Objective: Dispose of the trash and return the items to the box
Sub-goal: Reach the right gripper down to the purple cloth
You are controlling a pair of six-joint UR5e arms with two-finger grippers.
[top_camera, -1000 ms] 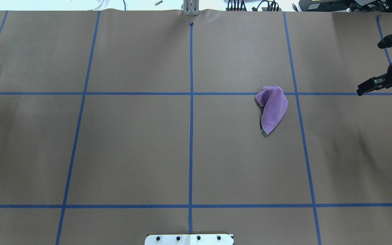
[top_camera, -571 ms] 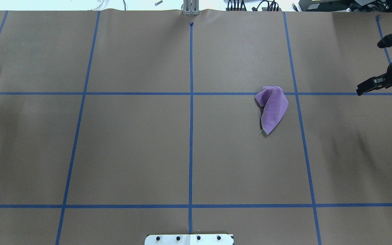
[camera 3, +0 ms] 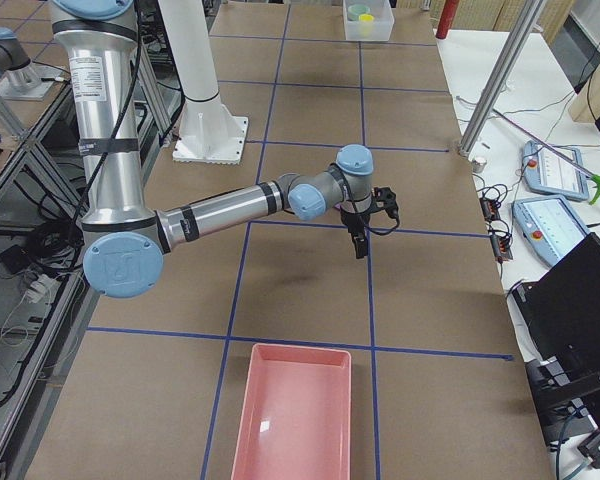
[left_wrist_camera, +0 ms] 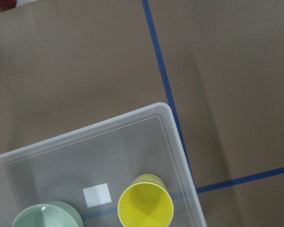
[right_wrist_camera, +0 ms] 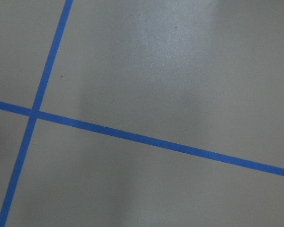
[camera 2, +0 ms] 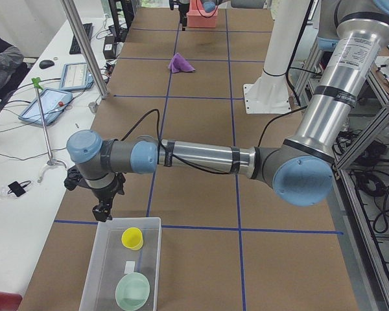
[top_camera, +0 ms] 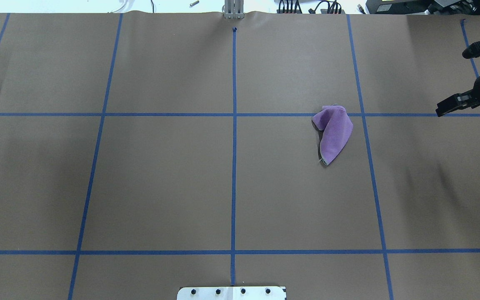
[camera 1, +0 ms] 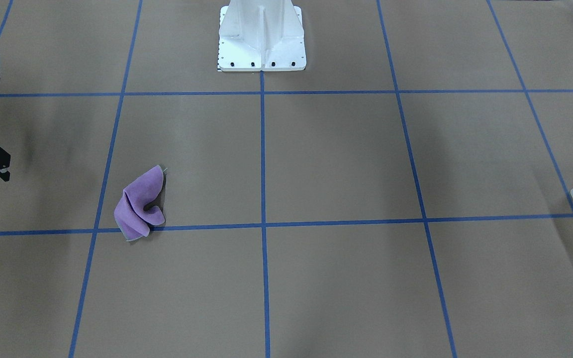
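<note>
— Where are your cup and bowl?
— Both in the box, just below the left tool; cup nearer it, bowl beyond; whether it is spread, you cannot tell.
— And the right tool?
— Over the counter; cloth off to its side; spread or pressed together, cannot tell.

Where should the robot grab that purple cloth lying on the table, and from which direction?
Take the purple cloth at its bunched, raised fold, at the end farther from the robot, by the blue tape line. Come straight down from above with the jaws straddling that ridge. The rest looks flat and tapers to a thin point, offering little to pinch.
</note>
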